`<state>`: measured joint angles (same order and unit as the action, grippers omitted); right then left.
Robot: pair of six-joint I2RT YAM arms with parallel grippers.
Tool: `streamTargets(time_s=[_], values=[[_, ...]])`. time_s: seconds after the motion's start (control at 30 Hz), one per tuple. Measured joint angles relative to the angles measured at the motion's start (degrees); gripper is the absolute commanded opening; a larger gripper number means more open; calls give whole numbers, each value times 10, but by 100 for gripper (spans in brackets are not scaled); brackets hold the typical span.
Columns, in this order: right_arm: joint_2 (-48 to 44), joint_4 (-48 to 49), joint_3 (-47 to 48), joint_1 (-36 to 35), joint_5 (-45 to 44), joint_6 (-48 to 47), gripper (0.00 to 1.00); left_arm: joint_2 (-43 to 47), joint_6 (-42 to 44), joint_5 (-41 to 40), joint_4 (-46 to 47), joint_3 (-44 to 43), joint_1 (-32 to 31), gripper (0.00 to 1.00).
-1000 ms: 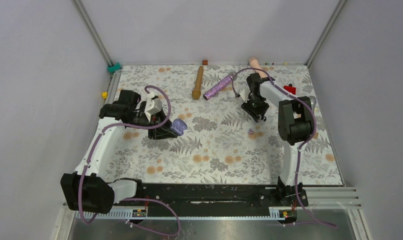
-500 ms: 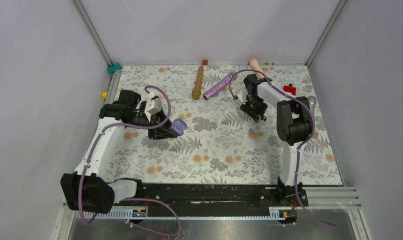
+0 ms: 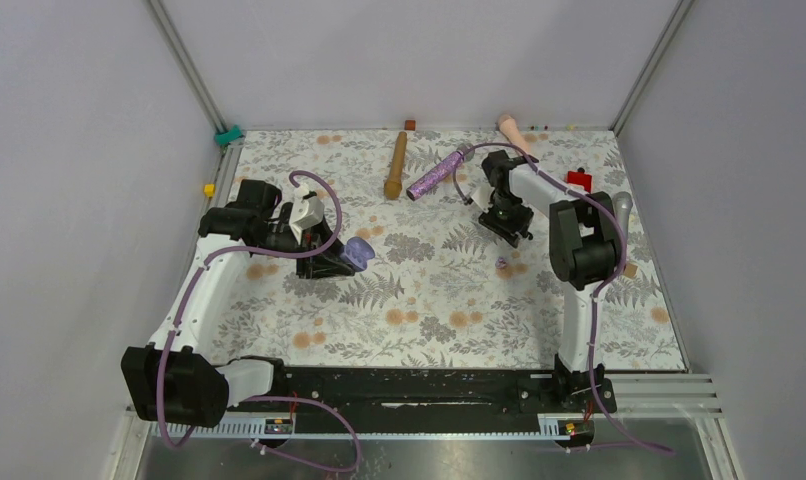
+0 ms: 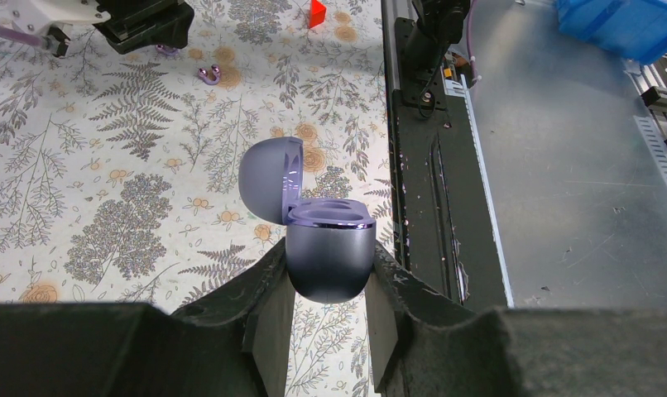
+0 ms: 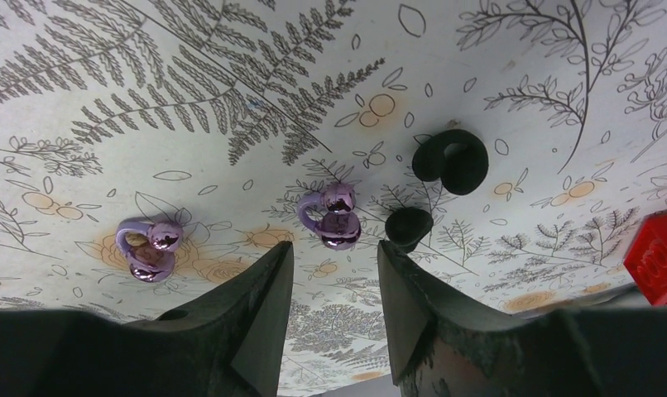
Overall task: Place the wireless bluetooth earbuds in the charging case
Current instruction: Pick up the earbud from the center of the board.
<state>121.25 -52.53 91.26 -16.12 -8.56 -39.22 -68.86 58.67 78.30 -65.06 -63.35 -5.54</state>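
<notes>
Surface: floral mat [image 3: 429, 300]; room: pale walls [image 3: 409, 60]; left gripper [image 4: 328, 285] clamped narrow on open-lidded charging case [image 4: 330, 252]; right gripper [image 5: 330, 273] half-open, empty, lilac earbud [image 5: 337, 217] just ahead of gap

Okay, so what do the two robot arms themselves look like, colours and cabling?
Both the left arm and the right arm have white tubular links joined by chunky black joint housings. A lilac cable loops along each one. The jaws are matte black wedges. A pale grey block sits at the left wrist.
</notes>
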Motion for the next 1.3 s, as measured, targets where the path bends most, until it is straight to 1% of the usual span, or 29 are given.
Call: streamTargets(time_s=[0.17,0.37,0.6,0.77,0.83,0.93,0.97,1.17,1.3], values=[[0,12,-10,-7,1,-10,49,0,0,0,0,0,0,2],[0,18,-11,-14,9,-20,42,-5,0,0,0,0,0,2],[0,20,-11,-16,11,-21,40,-7,0,0,0,0,0,2],[0,20,-11,-16,11,-19,40,-7,0,0,0,0,0,2],[0,20,-11,-16,11,-17,38,-7,0,0,0,0,0,2],[0,20,-11,-16,11,-12,29,-7,0,0,0,0,0,2],[0,20,-11,-16,11,-10,27,-7,0,0,0,0,0,2],[-1,20,-12,-16,11,-5,22,-7,0,0,0,0,0,2],[-6,20,-18,-16,11,-5,22,-7,0,0,0,0,0,2]])
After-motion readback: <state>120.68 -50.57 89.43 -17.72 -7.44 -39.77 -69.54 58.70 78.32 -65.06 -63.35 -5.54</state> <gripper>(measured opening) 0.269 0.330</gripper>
